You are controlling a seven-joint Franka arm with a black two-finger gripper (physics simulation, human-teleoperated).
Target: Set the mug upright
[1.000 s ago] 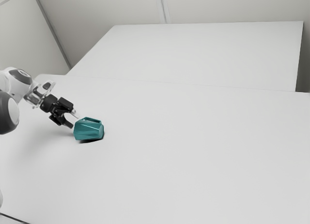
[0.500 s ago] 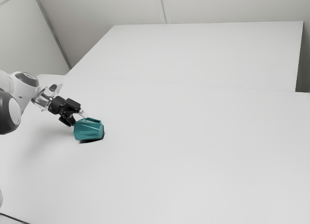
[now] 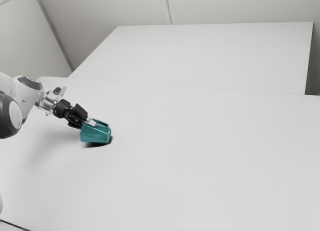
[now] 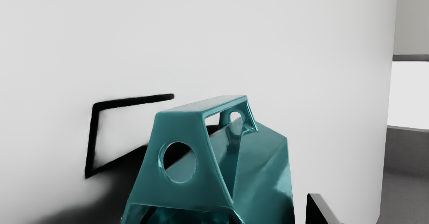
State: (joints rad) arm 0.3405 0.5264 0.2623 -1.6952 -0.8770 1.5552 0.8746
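And the end effector [image 3: 87, 123] is reaching right to the teal mug [image 3: 96, 135], sideways over the bench [image 3: 200, 156]; wide or narrow, I can't tell

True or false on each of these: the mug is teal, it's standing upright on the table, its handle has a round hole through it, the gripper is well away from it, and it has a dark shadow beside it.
The mug is teal. True.
It stands upright on the table. False: it is tipped on its side.
Its handle has a round hole. True.
The gripper is well away. False: it is right at the mug.
A dark shadow lies beside it. True.
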